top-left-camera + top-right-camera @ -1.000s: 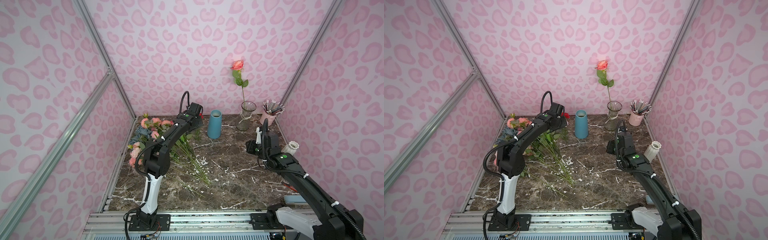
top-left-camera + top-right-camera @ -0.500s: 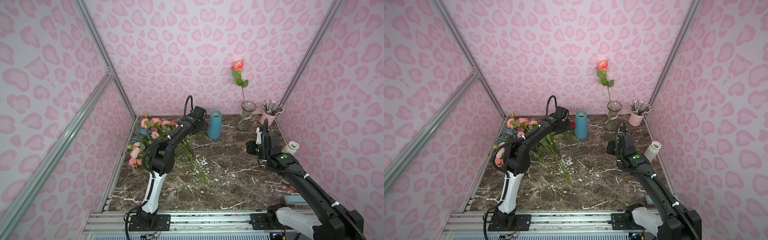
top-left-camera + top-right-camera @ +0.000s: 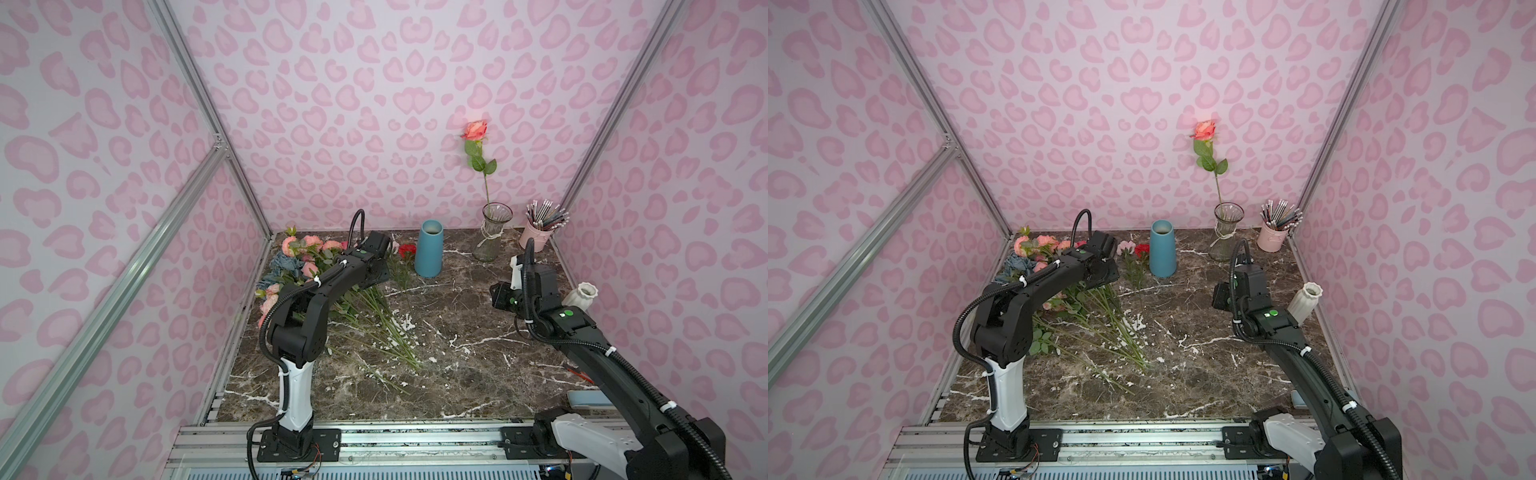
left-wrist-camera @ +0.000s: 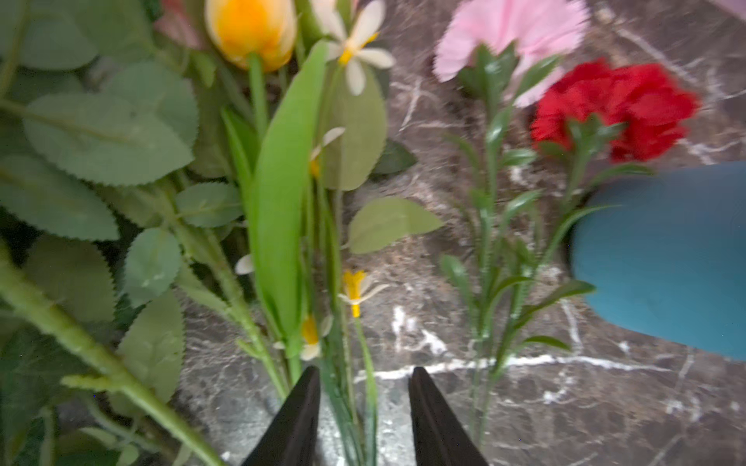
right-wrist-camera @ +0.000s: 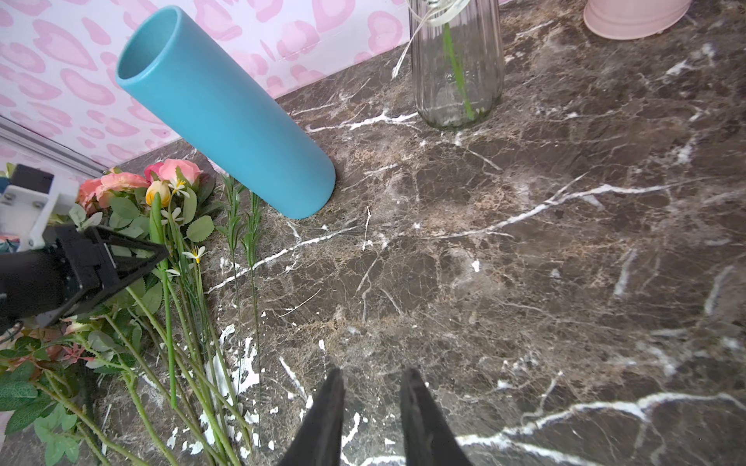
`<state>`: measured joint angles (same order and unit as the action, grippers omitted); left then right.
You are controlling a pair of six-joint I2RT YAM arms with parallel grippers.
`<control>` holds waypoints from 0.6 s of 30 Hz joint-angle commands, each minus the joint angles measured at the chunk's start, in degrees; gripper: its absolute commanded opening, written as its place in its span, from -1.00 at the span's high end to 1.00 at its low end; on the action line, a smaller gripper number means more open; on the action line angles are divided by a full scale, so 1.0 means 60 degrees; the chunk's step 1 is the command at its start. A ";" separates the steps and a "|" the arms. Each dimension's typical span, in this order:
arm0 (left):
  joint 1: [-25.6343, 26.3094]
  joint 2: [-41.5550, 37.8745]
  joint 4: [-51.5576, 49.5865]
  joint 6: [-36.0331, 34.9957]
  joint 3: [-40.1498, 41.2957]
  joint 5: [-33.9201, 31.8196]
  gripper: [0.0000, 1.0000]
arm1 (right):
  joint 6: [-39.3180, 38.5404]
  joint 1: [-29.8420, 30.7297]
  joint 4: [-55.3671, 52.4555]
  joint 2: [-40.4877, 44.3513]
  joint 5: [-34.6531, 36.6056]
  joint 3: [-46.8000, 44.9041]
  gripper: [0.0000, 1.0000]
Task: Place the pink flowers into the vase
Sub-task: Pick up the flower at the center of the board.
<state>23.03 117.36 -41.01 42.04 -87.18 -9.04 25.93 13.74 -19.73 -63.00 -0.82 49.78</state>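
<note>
The pink flowers (image 3: 309, 246) lie in a heap at the table's back left, their long stems (image 3: 374, 324) pointing forward. A pink carnation (image 4: 512, 28) lies next to a red one (image 4: 613, 109). The glass vase (image 3: 491, 237) at the back right holds one salmon rose (image 3: 474, 131). My left gripper (image 4: 363, 373) hangs low over the heap's right side. Its jaws stand open, with thin green stems (image 4: 355, 403) of small yellow-white flowers between them, untouched. My right gripper (image 5: 373, 375) is open and empty over bare marble in front of the glass vase (image 5: 456, 68).
A blue vase (image 3: 430, 249) stands just right of the left gripper (image 3: 379, 268). A pink cup of pencils (image 3: 538, 239) sits in the back right corner. A small white vase (image 3: 582, 296) stands by the right wall. An orange tulip (image 4: 250, 28) lies in the heap.
The left gripper has come lower over the stems beside the blue vase, and its jaws have parted. The right arm has not moved.
</note>
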 commanded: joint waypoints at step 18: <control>-0.0227 0.0147 0.1017 0.0045 0.0734 -0.0032 0.59 | 0.0060 -0.0020 0.0255 -0.0304 -0.0024 0.0069 0.41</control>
<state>21.58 118.65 -37.76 42.06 -82.85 -9.17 25.96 13.63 -19.62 -64.77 -0.99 49.76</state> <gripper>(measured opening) 0.227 0.293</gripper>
